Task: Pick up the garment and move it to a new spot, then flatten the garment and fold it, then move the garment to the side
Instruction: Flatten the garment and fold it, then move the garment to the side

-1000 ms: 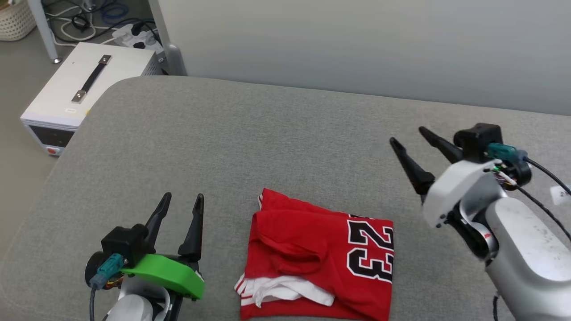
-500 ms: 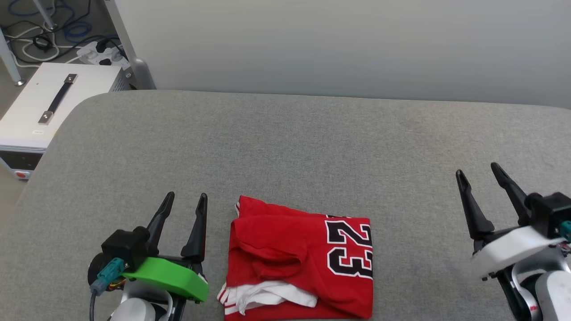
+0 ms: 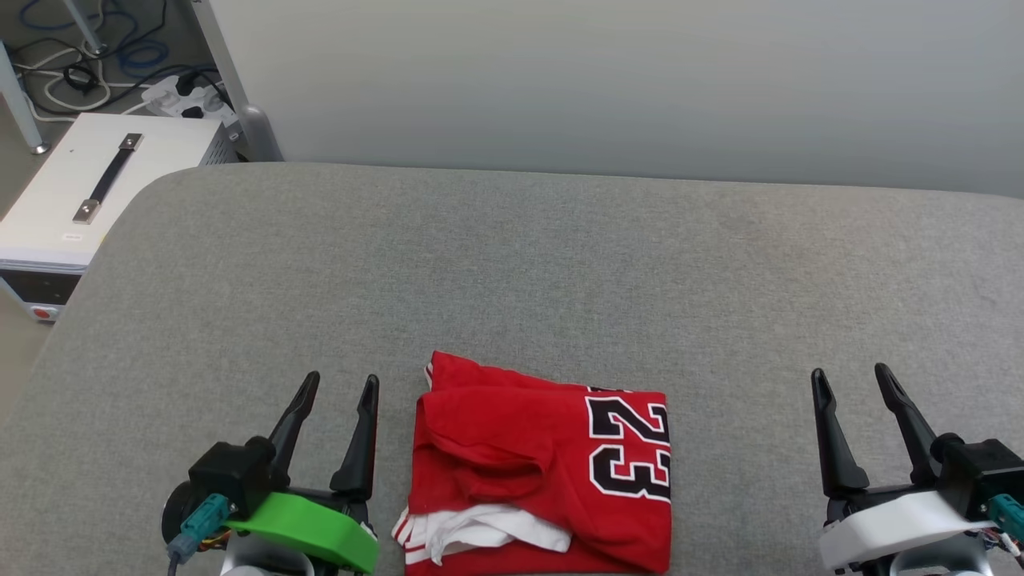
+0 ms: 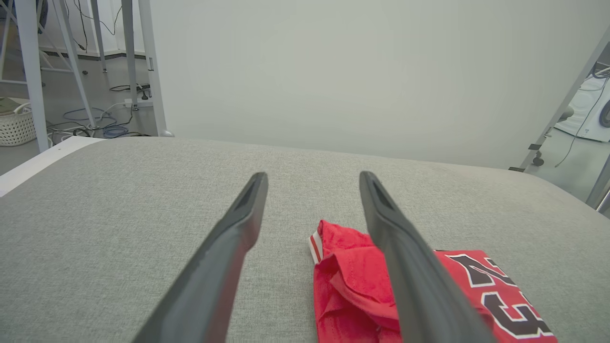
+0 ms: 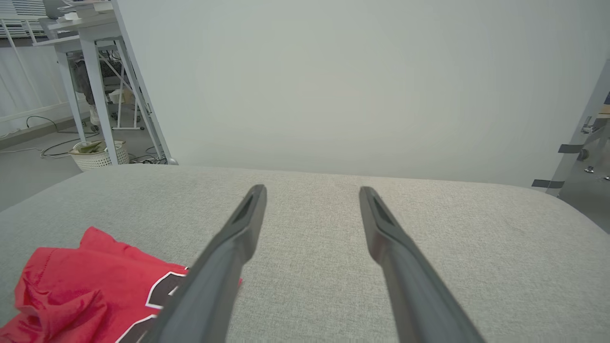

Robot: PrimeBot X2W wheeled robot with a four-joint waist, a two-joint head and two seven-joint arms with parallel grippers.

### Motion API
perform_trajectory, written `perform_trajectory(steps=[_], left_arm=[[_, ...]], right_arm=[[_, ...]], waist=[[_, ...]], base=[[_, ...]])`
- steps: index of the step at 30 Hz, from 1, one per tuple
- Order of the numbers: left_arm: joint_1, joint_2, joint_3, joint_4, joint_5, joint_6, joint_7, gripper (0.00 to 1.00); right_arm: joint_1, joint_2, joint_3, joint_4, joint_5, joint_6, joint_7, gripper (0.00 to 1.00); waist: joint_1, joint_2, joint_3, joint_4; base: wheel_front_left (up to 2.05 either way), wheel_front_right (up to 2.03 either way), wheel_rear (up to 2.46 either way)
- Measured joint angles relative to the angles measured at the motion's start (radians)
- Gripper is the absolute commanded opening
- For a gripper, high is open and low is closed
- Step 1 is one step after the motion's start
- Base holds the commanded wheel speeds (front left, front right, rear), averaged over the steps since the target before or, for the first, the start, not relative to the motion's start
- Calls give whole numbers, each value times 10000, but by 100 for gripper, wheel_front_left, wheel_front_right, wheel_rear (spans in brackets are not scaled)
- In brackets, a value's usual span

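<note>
— Which step is judged to be in hand?

— The garment (image 3: 544, 472) is seen folded into a rough rectangle with the "23" uppermost and a white sleeve showing at its near edge. Flattening and folding are therefore taken as done. The move to the side is judged either pending or just finished.

— How are the tools found?

— The left gripper (image 3: 342, 378) and the right gripper (image 3: 849, 371) are both spread wide, and nothing is held. The garment lies just beside the left one and well apart from the right.

— What is called for next?

— If a move is owed, one edge must be pinched through all layers so that the fold is not lost.

— And the surroundings?

— A grey fabric-covered surface (image 3: 512, 256) is backed by a pale partition (image 3: 608, 80). A white box (image 3: 72, 200) and cables (image 3: 80, 72) are seen on the floor at the left.
</note>
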Motion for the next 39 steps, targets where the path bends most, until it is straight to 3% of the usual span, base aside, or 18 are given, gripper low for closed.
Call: perform_trajectory(steps=[13, 18, 22, 26, 31, 39], left_arm=[[37, -61, -27, -77, 75, 0, 0, 100], [29, -63, -82, -77, 94, -2, 0, 100], [15, -69, -138, -69, 132, -2, 2, 100], [-27, -75, -242, -8, 134, -2, 0, 100], [-291, -92, -447, 90, 151, -2, 2, 100], [-595, -134, -332, 90, 148, -2, 0, 100]], right_arm=[[49, 155, -40, 209, -102, 0, 27, 100], [47, 123, 159, 203, -2, -2, 750, 100], [-32, -203, 782, 105, 619, 8, 2801, 100], [-384, -481, 1296, -161, 1475, 8, 5668, 100], [-707, -318, 1246, -483, 1925, 2, 8884, 100], [-1496, 284, 1064, -533, 2031, 4, 11164, 100]], waist=[[0, 0, -13, 33], [0, 0, 95, 51], [0, 0, 247, 92], [0, 0, 445, 164], [0, 0, 691, 371], [0, 0, 1141, 840]], base=[[0, 0, 0], [0, 0, 0], [0, 0, 0], [0, 0, 0], [0, 0, 0], [0, 0, 0]])
